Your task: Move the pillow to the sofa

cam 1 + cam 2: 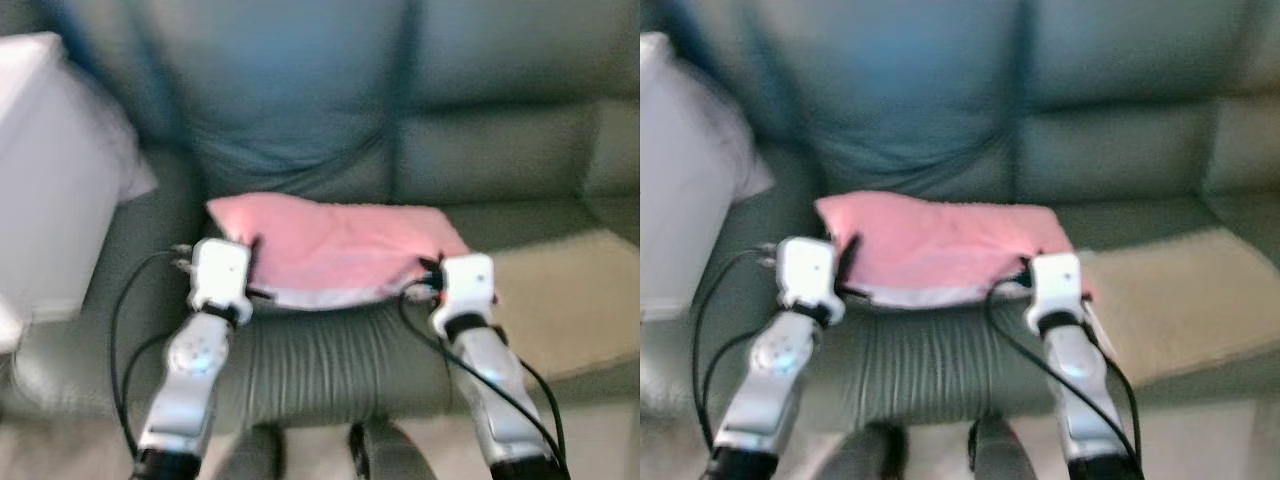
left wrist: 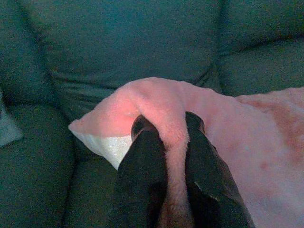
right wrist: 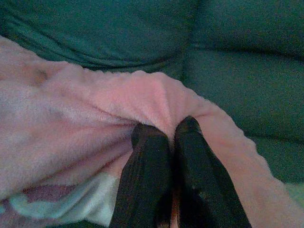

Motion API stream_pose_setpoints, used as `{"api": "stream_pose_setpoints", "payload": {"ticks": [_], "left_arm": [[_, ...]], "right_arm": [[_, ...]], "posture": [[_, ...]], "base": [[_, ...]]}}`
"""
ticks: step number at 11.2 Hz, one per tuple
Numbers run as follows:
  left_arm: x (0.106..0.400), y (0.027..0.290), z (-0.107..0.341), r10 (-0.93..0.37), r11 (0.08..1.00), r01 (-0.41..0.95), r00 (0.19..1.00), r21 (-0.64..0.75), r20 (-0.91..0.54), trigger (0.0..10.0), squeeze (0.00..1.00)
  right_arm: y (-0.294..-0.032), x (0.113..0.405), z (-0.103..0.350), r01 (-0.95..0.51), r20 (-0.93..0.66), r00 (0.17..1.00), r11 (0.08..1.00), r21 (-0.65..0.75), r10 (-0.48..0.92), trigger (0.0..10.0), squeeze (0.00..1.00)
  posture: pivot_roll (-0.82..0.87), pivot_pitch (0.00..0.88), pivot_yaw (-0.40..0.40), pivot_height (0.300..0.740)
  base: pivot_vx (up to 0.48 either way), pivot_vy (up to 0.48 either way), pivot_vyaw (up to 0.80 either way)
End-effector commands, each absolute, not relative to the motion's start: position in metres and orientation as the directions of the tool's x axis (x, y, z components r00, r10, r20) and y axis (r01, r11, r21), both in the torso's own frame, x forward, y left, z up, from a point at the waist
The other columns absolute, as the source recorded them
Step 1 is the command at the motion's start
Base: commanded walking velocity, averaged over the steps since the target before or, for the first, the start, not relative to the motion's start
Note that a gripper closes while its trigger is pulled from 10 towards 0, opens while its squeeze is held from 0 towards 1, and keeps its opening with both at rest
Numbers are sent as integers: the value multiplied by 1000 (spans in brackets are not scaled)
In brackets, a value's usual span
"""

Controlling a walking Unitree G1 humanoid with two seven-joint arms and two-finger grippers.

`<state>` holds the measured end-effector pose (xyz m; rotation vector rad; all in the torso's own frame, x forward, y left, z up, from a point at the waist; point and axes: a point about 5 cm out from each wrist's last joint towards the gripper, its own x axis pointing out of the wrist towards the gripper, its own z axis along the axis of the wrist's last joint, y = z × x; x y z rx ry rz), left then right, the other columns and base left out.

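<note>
A pink fluffy pillow [image 1: 335, 248] with a white underside hangs above the seat of the grey-green sofa [image 1: 330, 360], held between my two arms. My left gripper [image 2: 167, 129] is shut on a fold of the pillow's left edge, pink fabric pinched between its black fingers [image 2: 142, 166]. At the pillow's right corner my right gripper [image 3: 167, 130] is shut on the pink fabric [image 3: 95, 118]. In the eye views the two wrists [image 1: 220, 275] [image 1: 465, 285] sit at the pillow's front corners.
The sofa's back cushions [image 1: 300, 90] rise behind the pillow. A white box stands at the sofa's left side. A beige pad [image 1: 570, 300] covers the seat to the right. Pale floor [image 1: 590, 430] lies in front.
</note>
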<state>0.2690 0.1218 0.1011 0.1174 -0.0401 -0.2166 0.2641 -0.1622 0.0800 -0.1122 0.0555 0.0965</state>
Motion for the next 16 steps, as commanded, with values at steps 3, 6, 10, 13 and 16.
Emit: {"api": "stream_pose_setpoints", "payload": {"ticks": [3,6,10,13,16], "left_arm": [[268,129,100,-200,971,194,980,142,25,10000,0],[269,128,102,-209,964,200,977,174,40,10000,0],[267,129,105,-220,959,205,974,197,54,10000,0],[269,134,108,-203,954,180,976,238,75,10000,0],[265,130,101,-240,943,223,970,248,42,10000,0]], "right_arm": [[-155,264,87,-127,-20,992,989,-77,126,10000,0],[-155,266,89,-125,-9,992,990,-70,125,10000,0],[-154,265,89,-124,-6,992,990,-60,124,10000,0],[-153,265,89,-122,1,993,991,-49,122,10000,0],[-153,263,88,-113,-2,994,992,-50,113,10000,0]], "posture": [[-53,145,-30,740],[-47,141,-27,740],[-44,144,-19,740],[-42,147,-15,740],[-42,160,-12,740]], "base": [[0,0,0],[0,0,0],[0,0,0],[0,0,0],[0,0,0]]}}
